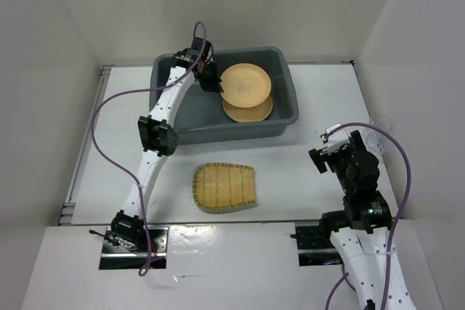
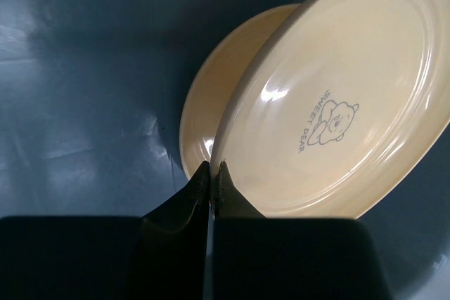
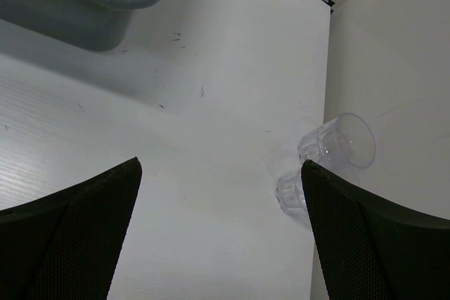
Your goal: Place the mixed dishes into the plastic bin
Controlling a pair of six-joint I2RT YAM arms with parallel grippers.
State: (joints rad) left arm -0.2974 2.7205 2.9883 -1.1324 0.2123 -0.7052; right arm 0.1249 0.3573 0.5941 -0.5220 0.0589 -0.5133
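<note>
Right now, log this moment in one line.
left gripper shut on upper plate inside bin | right gripper open, empty | tray, cups on table

From above, I am seeing the top plate (image 1: 245, 83) covering most of the lower plate (image 1: 251, 112). The right wrist camera is cutting the bin (image 3: 70, 12) off at its upper edge, and a finger (image 3: 373, 244) of the right end effector (image 3: 221, 165) is hiding part of the nearer glass cup (image 3: 288, 193).
</note>
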